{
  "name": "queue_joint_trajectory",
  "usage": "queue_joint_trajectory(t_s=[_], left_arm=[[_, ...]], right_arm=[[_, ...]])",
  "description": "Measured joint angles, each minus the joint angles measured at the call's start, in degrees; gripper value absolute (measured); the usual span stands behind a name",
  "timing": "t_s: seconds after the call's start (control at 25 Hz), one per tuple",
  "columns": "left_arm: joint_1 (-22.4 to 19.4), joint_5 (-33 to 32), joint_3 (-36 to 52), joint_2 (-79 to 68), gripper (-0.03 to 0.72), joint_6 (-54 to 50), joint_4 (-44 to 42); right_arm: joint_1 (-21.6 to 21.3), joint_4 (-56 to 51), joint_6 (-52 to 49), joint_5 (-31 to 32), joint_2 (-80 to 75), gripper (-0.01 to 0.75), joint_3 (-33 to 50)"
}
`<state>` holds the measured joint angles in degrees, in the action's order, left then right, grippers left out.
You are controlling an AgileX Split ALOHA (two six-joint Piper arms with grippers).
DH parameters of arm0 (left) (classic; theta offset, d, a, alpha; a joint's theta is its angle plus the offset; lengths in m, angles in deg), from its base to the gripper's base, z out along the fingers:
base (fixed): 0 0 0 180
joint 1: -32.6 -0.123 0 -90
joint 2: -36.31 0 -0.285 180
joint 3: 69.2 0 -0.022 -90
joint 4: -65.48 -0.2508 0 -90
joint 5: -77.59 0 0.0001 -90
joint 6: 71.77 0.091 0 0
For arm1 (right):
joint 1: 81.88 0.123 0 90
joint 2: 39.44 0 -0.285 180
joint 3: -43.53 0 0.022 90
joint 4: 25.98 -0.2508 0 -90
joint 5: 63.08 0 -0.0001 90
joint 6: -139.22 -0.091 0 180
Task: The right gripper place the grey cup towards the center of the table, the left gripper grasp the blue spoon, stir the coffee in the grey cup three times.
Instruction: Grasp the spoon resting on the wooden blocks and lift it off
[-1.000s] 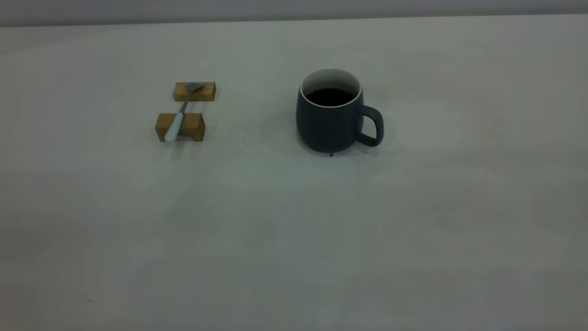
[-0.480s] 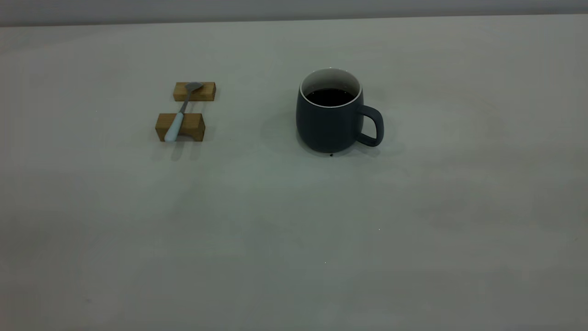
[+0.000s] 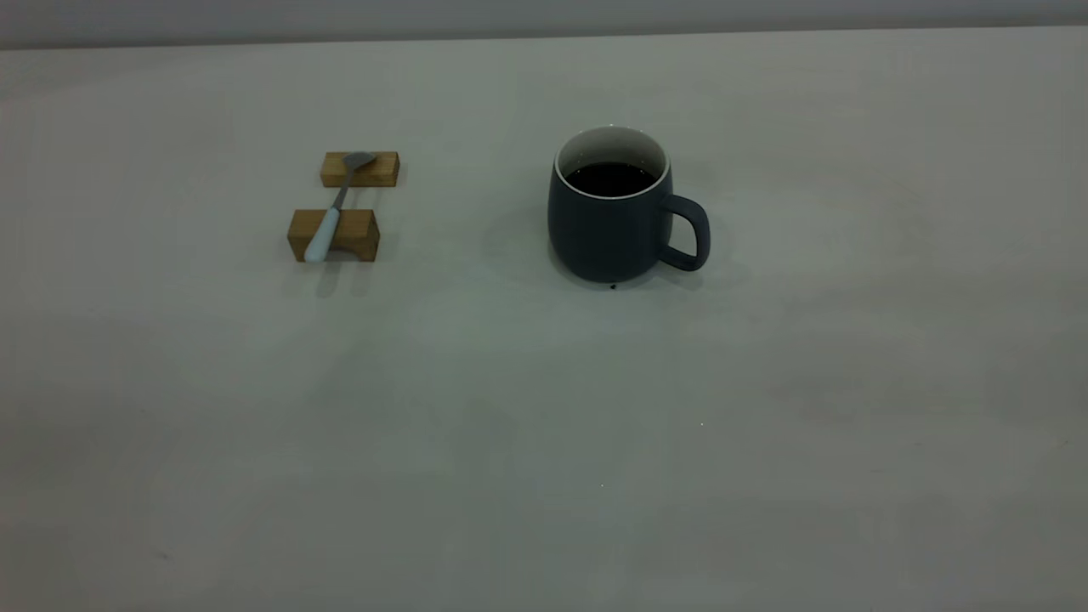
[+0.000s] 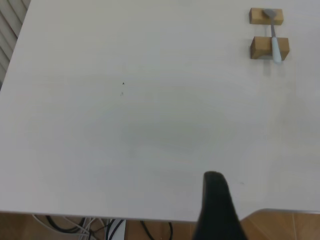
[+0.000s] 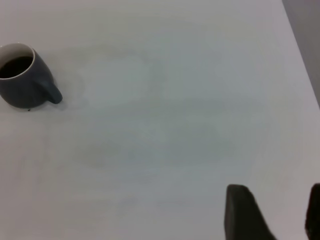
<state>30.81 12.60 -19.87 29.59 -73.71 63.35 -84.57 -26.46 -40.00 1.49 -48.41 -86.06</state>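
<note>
Nothing has moved since the earlier frames: cup, spoon and blocks sit exactly where they were, and no arm has entered the exterior view.

Nearest, each wrist view shows only part of its own gripper at the near edge of the tabletop (image 3: 544,442). The left gripper (image 4: 216,210) shows a single dark finger, but its jaws are wide apart. The right gripper (image 5: 272,212) shows two dark fingers with a clear gap between them, so its jaws stand apart and hold nothing.

Farther back, the grey cup (image 3: 610,212) stands upright close to the middle of the tabletop, its handle pointing right, with the coffee (image 3: 609,178) dark and flat inside. Well apart to its left, the blue spoon (image 3: 333,211) lies bridged across two wooden blocks (image 3: 333,235), its metal bowl on the far block and its pale handle on the near one.

Judging by this, the cup is already in place; picking up the spoon is the step in hand. The next move calls for the left gripper to reach far and right to the spoon.

Only the left wrist view shows the tabletop's near edge, with cables (image 4: 110,227) below it. Only the exterior view shows cup and spoon together.
</note>
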Motion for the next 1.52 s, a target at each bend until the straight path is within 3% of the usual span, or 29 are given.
queue_joint_trajectory(t_s=[0.28,0.52,0.76,0.92,1.12,1.52], left_arm=[[0.00,0.00,0.00,0.00,0.583,0.00,0.00],[0.00,2.64,-1.58,-3.97,0.591,0.00,-2.61],[0.00,13.13,-7.95,-27.31,0.593,0.00,-3.71],[0.00,22.26,-12.25,-45.24,0.593,0.33,-1.73],[0.42,28.81,-17.62,-65.02,0.593,3.26,3.81],[10.64,32.56,-32.11,-96.31,0.593,1.95,6.95]], right_arm=[[0.00,0.05,0.00,0.01,0.00,0.238,0.00],[0.00,0.05,0.00,0.06,0.00,0.230,0.00],[0.00,0.05,0.00,0.06,0.00,0.234,0.00],[0.00,0.05,0.00,0.06,0.00,0.236,0.00],[0.00,0.05,0.00,0.06,0.00,0.237,0.00],[0.00,0.05,-0.01,0.06,0.00,0.237,0.00]])
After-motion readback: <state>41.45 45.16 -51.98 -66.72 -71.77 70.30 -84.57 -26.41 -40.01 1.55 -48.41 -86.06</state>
